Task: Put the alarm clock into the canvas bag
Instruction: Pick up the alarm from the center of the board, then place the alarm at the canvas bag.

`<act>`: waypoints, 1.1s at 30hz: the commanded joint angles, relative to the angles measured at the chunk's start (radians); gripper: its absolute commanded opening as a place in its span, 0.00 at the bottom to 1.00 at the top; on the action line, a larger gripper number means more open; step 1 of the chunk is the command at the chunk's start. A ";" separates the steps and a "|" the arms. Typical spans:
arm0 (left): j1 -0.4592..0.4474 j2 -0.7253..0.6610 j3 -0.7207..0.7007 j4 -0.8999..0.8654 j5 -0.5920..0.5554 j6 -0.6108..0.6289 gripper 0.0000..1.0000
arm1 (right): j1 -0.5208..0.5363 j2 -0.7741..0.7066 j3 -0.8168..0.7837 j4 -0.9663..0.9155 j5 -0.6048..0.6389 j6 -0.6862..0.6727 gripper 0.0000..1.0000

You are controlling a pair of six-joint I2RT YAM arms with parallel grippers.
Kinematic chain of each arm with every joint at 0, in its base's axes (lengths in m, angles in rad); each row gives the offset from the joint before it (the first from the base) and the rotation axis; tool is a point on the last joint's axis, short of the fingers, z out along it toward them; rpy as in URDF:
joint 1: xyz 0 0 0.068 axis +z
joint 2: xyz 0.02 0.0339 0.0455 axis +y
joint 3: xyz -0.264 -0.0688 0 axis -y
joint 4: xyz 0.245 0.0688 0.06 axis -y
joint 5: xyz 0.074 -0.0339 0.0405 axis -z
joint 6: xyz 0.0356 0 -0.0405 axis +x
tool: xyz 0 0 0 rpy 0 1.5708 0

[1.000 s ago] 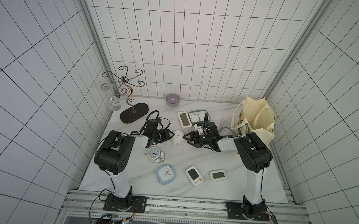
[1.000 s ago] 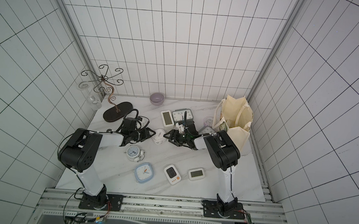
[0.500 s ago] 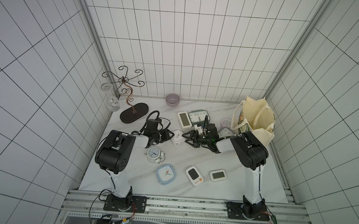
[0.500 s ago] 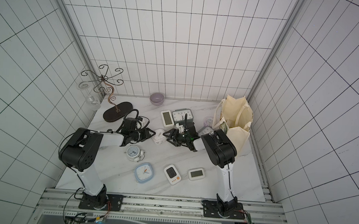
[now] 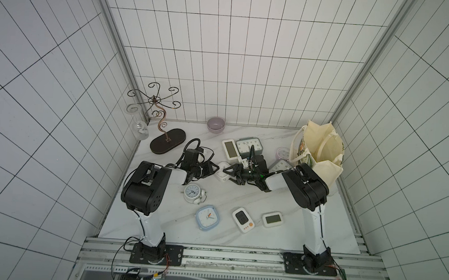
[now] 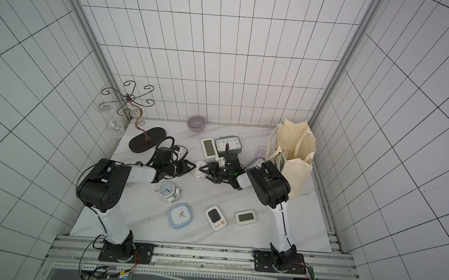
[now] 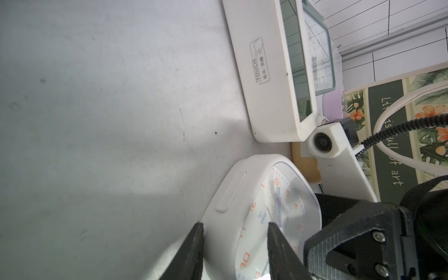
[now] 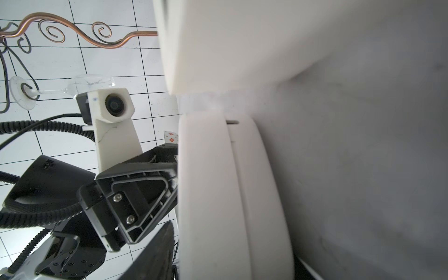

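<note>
nine clocks in all. six have dials: a small white square clock (image 5: pixel 221 173), a twin-bell clock (image 5: pixel 192 193), a blue square clock (image 5: pixel 207 217), a green-framed clock (image 5: pixel 244 144), a lilac round clock (image 5: pixel 282 153) and a grey clock (image 5: pixel 281 165), half hidden. three have screens: a tall white clock (image 5: pixel 230 148), an orange-buttoned timer (image 5: pixel 243 219) and a small white display clock (image 5: pixel 272 219). one canvas bag (image 5: pixel 325 168), one lilac bowl (image 5: pixel 215 124), one scrolled metal stand (image 5: pixel 167 141), one wine glass (image 5: pixel 139 130).
</note>
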 commanded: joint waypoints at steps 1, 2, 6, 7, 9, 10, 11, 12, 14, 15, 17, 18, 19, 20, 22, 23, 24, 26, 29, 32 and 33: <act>-0.014 0.025 0.012 -0.008 0.016 -0.006 0.41 | 0.014 0.028 0.055 0.042 0.013 0.063 0.49; -0.014 0.023 0.012 -0.008 0.017 -0.005 0.40 | 0.014 0.027 0.055 0.050 0.015 0.065 0.45; -0.014 -0.021 -0.001 -0.009 0.008 0.007 0.40 | 0.017 -0.023 0.034 0.051 0.042 0.029 0.36; -0.013 -0.041 -0.007 -0.017 0.001 0.014 0.41 | 0.017 -0.045 0.032 0.037 0.047 0.006 0.35; -0.008 -0.090 -0.019 -0.027 -0.003 0.020 0.47 | 0.019 -0.106 0.025 -0.030 0.072 -0.061 0.35; -0.002 -0.126 -0.030 -0.028 0.001 0.015 0.50 | 0.021 -0.150 0.021 -0.094 0.099 -0.113 0.35; 0.003 -0.174 -0.043 -0.024 0.008 0.006 0.52 | 0.023 -0.199 0.020 -0.163 0.132 -0.169 0.35; 0.006 -0.231 -0.057 -0.014 0.012 -0.008 0.53 | 0.026 -0.242 0.021 -0.221 0.164 -0.218 0.35; 0.001 -0.394 -0.099 0.016 -0.013 -0.032 0.53 | 0.033 -0.345 0.033 -0.349 0.236 -0.329 0.36; -0.009 -0.465 -0.103 0.005 -0.028 -0.024 0.54 | 0.035 -0.390 0.041 -0.404 0.271 -0.376 0.36; -0.035 -0.607 -0.082 -0.049 -0.061 0.004 0.58 | 0.040 -0.494 0.058 -0.525 0.360 -0.480 0.37; -0.043 -0.655 -0.070 -0.065 -0.062 0.011 0.59 | 0.039 -0.539 0.067 -0.568 0.397 -0.518 0.37; -0.051 -0.696 -0.057 -0.075 -0.049 0.012 0.60 | 0.038 -0.590 0.078 -0.624 0.443 -0.559 0.37; -0.055 -0.725 -0.045 -0.077 -0.028 0.008 0.61 | 0.037 -0.640 0.093 -0.674 0.492 -0.602 0.37; -0.070 -0.754 -0.027 -0.070 0.010 -0.006 0.63 | 0.034 -0.726 0.131 -0.763 0.571 -0.678 0.37; -0.086 -0.762 -0.017 -0.062 0.024 -0.008 0.64 | 0.027 -0.767 0.151 -0.799 0.599 -0.719 0.37; -0.101 -0.764 -0.009 -0.056 0.031 -0.004 0.65 | 0.014 -0.798 0.166 -0.829 0.605 -0.746 0.37; -0.146 -0.765 0.013 -0.055 0.049 0.021 0.65 | -0.043 -0.855 0.202 -0.888 0.582 -0.780 0.37; -0.241 -0.757 0.044 -0.072 0.044 0.091 0.65 | -0.137 -0.917 0.243 -0.969 0.584 -0.819 0.36; -0.330 -0.737 0.073 -0.112 0.011 0.161 0.66 | -0.244 -0.970 0.263 -1.005 0.589 -0.841 0.36; -0.348 -0.728 0.076 -0.115 0.002 0.172 0.66 | -0.279 -0.982 0.266 -1.010 0.589 -0.847 0.37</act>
